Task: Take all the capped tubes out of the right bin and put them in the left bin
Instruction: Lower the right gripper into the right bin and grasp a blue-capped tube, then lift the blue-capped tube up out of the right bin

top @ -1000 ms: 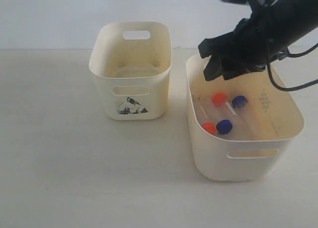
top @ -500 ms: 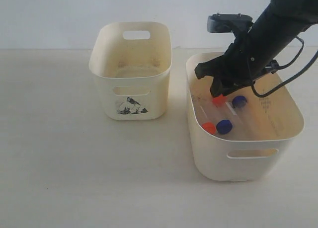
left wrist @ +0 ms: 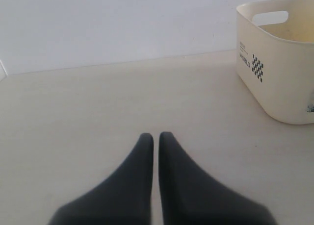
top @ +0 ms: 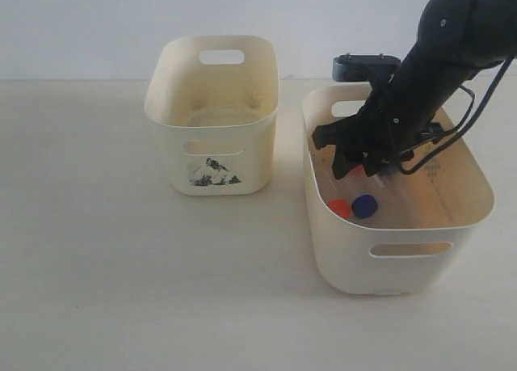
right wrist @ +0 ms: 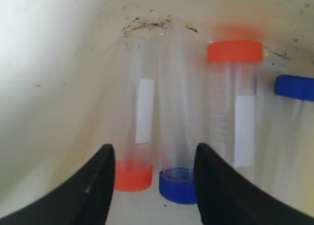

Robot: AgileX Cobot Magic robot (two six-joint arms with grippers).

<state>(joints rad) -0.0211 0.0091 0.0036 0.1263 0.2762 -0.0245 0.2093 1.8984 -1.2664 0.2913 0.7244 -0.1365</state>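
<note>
- Right end effector (right wrist: 154, 154) spread, down inside wide cream plastic bin (top: 404, 262), frame right.
- Straddles clear orange-capped tube (right wrist: 132, 178) and blue-capped tube (right wrist: 179, 186), apparently lining up a pinch; nothing gripped.

The right hand (top: 358, 162), down inside the right bin (top: 404, 266), blocks two of the capped tubes (top: 364, 205) from the room view. On the left wrist view, the left bin (left wrist: 274, 83) runs off the edge, its picture sticker (left wrist: 310, 107) barely showing.
</note>
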